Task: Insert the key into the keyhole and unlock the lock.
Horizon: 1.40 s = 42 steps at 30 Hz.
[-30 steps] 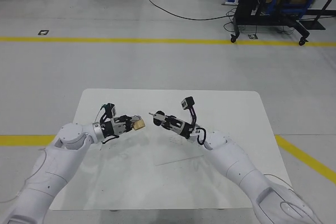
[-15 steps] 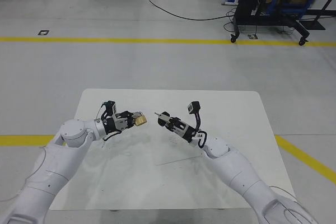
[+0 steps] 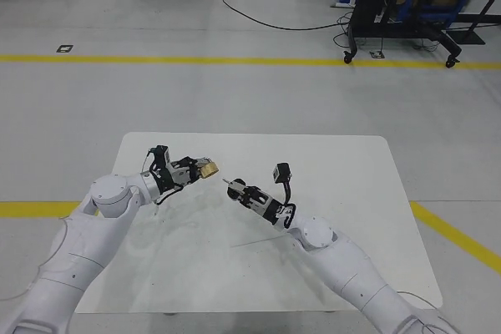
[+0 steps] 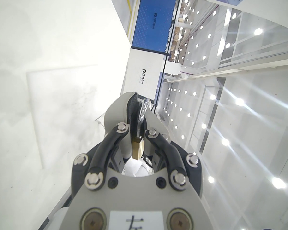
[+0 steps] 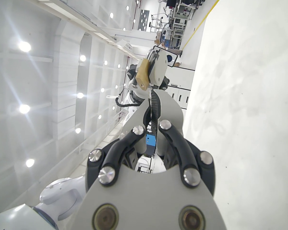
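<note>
Lock [image 5: 143,74]: small padlock with a brass body and a bright steel shackle, carried in the air above the table. Judged dense for its size, rigid and smooth-faced; it should take a firm pinch on its flat sides, but is likely to pivot between the pads if pushed off-centre. Keyhole [image 5: 142,85]: dark round opening in the end face of the brass body, turned away from the shackle and left uncovered. Left gripper [image 4: 140,107]: jaws drawn narrow onto the lock, shackle between the pads and brass body outside them; exactly where the pads bear on the shackle cannot be told. Key [image 3: 227,181]: thin metal blade near the lock's keyhole face, apart from it and not yet entered, pointing roughly towards that face. Judged light, stiff and slippery, prone to twist in the grip once turning load comes on; best held by its head, with the whole blade free. Right gripper [image 5: 153,96]: just beyond the key on the side away from the lock, jaws closed tight on the key's head, blade projecting past the fingertips. Table [image 3: 342,167]: plain white top below the lock, with neither the lock nor the key touching it. Insertion will call for close alignment of the blade with the opening.
</note>
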Available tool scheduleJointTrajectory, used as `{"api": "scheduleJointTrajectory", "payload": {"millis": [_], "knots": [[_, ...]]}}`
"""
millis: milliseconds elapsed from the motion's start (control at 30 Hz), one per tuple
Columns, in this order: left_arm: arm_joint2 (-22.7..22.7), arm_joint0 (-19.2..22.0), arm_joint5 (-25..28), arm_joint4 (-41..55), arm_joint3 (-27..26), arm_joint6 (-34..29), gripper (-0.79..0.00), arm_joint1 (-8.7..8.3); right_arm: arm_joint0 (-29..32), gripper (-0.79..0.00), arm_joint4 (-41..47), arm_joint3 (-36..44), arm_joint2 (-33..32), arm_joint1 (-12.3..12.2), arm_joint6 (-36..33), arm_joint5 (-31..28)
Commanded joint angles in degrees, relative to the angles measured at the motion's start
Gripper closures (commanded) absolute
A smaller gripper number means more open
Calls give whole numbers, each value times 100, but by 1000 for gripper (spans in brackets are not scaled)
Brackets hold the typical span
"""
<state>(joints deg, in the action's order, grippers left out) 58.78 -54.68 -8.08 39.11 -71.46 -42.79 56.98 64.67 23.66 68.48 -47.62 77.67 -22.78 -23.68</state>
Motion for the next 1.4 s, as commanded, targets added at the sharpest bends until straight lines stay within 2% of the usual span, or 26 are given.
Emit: {"api": "scheduleJointTrajectory", "payload": {"millis": [0, 133, 300, 567, 1100, 1233, 1367], "knots": [[10, -11, -25, -56, -17, 53, 0, 6, 121, 0, -90, 271, 7, 3, 222, 228], [4, -50, -50, -259, -100, 284, 0, 24, 298, 0, -280, 682, 59, 32, 602, 482], [8, -99, -78, -390, -205, 494, 0, 54, 322, 0, -319, 790, 125, 116, 1007, 555], [62, -133, -88, -437, -233, 490, 0, 91, 183, 0, -143, 537, 158, 250, 1177, 504], [177, -159, -172, -511, -205, 442, 0, 158, 63, 0, -492, 247, 239, 449, 1480, 456], [201, -169, -191, -509, -196, 416, 0, 175, 51, 0, -781, 202, 271, 498, 1749, 436], [225, -184, -192, -530, -205, 436, 0, 192, 60, 0, -1302, 171, 321, 554, 2313, 405]]}}
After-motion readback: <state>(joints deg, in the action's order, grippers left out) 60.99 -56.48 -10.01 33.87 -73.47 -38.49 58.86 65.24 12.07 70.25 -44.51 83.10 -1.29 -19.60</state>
